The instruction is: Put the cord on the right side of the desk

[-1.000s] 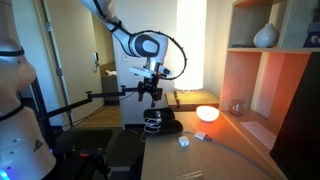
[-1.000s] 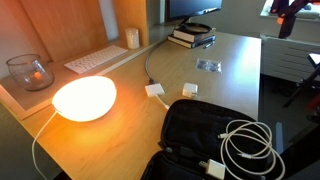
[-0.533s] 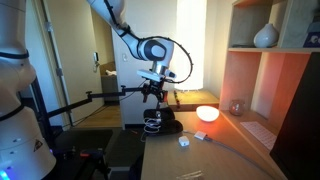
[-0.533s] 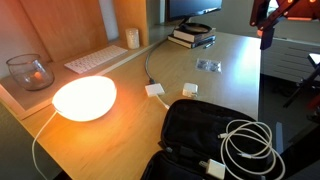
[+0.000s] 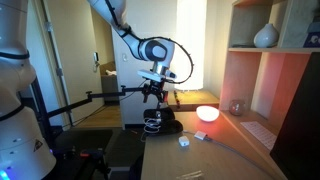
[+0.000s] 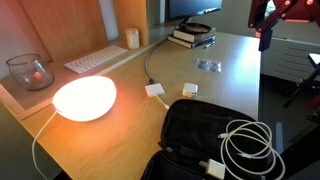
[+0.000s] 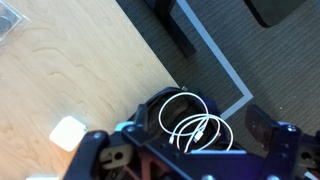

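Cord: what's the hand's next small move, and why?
Probably lower the hand straight down: it hangs open above the cord, whose loose loops lie on the black bag, roughly centred under it in the wrist view, untouched.

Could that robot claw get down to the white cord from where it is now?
Probably yes. The gripper hangs open above the cord, which lies coiled on top of the black bag with nothing covering it.

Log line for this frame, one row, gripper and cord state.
phase: pre-grasp | gripper: open, empty, above cord | cord: loose coil on black bag, untouched | desk: cord not yet moved
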Action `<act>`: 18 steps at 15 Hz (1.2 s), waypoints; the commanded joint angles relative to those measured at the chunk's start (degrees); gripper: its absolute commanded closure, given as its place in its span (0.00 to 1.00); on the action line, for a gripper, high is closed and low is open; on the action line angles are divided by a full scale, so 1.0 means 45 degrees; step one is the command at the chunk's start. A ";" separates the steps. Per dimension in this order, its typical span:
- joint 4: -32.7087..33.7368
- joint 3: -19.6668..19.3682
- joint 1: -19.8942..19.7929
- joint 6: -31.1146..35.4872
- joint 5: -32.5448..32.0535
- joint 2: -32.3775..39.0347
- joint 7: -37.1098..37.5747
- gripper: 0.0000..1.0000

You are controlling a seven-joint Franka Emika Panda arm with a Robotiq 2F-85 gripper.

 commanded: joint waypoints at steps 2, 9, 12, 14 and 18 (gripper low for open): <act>0.0125 0.0156 -0.0092 0.0208 0.0165 0.0375 -0.0263 0.00; 0.1331 0.0732 0.0021 0.0809 0.0309 0.2883 -0.1387 0.00; 0.1818 0.1069 0.0002 0.1000 0.0253 0.3783 -0.2145 0.00; 0.2112 0.1275 -0.0019 0.1095 0.0258 0.4259 -0.2512 0.00; 0.2526 0.1463 -0.0059 0.1080 0.0231 0.4969 -0.2904 0.00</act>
